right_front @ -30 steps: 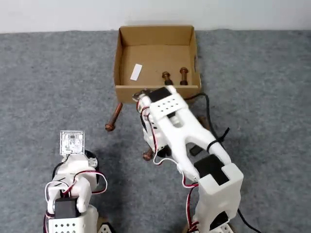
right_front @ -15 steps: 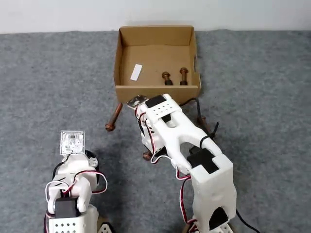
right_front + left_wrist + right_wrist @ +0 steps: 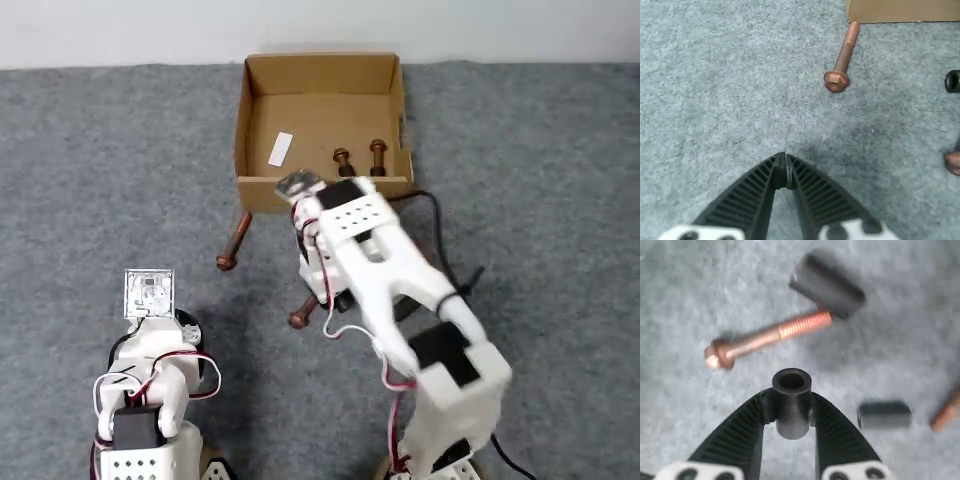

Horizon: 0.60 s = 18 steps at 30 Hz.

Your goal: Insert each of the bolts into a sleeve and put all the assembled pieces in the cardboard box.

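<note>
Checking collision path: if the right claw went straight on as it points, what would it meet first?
Probably the bolt lying crosswise just past the sleeve the right claw holds; depth unclear.

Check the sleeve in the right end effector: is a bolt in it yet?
Empty: the sleeve shows a hollow bore; the nearest bolt lies apart from it.

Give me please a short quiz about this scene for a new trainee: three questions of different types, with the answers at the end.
1. True or false: the left gripper is shut on a bolt.
2. What does the right gripper hold? A) a copper bolt B) a black sleeve C) nothing
3. Fill in: ___ bolts are inside the cardboard box.
Key: 1 false, its fingers meet with nothing between them; 2 B; 3 two.
</note>
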Each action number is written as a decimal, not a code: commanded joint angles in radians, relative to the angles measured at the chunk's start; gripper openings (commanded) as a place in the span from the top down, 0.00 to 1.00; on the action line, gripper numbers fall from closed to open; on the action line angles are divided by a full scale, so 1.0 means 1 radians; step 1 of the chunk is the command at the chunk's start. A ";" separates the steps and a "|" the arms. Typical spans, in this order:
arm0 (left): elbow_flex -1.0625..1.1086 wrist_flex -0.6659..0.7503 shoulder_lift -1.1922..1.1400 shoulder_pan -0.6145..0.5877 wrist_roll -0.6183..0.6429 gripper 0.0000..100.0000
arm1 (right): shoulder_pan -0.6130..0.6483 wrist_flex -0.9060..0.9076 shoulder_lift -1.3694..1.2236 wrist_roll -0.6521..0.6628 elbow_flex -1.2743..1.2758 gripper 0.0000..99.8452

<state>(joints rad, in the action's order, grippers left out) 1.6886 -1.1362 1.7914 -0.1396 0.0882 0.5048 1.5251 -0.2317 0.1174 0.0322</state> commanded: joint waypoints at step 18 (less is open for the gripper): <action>-0.081 0.023 0.003 0.048 -0.081 1.00 | -0.321 0.269 0.816 -0.353 0.074 0.99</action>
<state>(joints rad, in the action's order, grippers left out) 1.6778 -1.1423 1.7914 -0.1105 0.0529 0.2501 1.7538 0.4480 -0.2202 0.0767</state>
